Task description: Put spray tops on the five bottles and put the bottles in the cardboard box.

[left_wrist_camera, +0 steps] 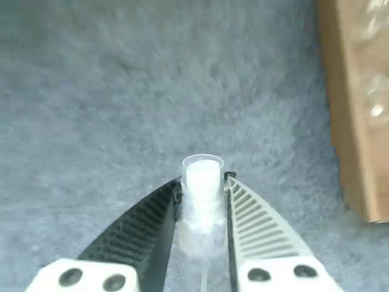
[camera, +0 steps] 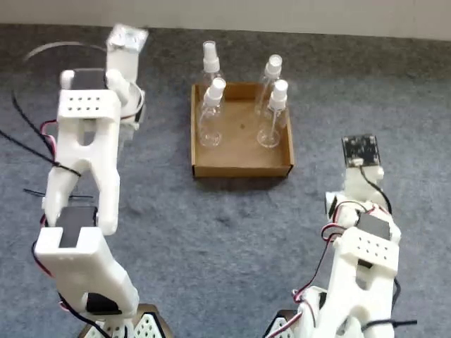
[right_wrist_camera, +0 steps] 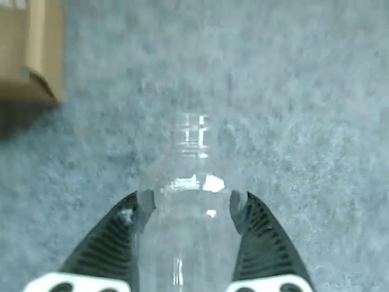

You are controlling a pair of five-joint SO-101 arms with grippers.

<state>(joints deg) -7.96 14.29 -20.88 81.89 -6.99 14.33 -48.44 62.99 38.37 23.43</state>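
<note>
1. Your left fingers (left_wrist_camera: pixel 152 213) are closed snugly on a spray top (left_wrist_camera: pixel 202 173). They pinch it from both sides, with its white head poking just past the fingertips and its thin tube running back between them.
2. In the high view that arm stretches out well to the left of the box (camera: pixel 243 167), over the grey surface (camera: pixel 232 211). Its wrist view shows one wall of the box off to the side.
3. Your right fingers (right_wrist_camera: pixel 115 237) are spread around a clear bottle (right_wrist_camera: pixel 191 182) and grip its shoulder. The threaded neck is bare and sticks out beyond the fingertips.
4. The right arm sits near the front right of the box, and its wrist view shows a corner of the box.
5. Four capped bottles (camera: pixel 209 116) stand upright at the box. The front two are clearly inside it, one on each side. You cannot tell whether the back left one stands inside the box or just behind its far wall.
</note>
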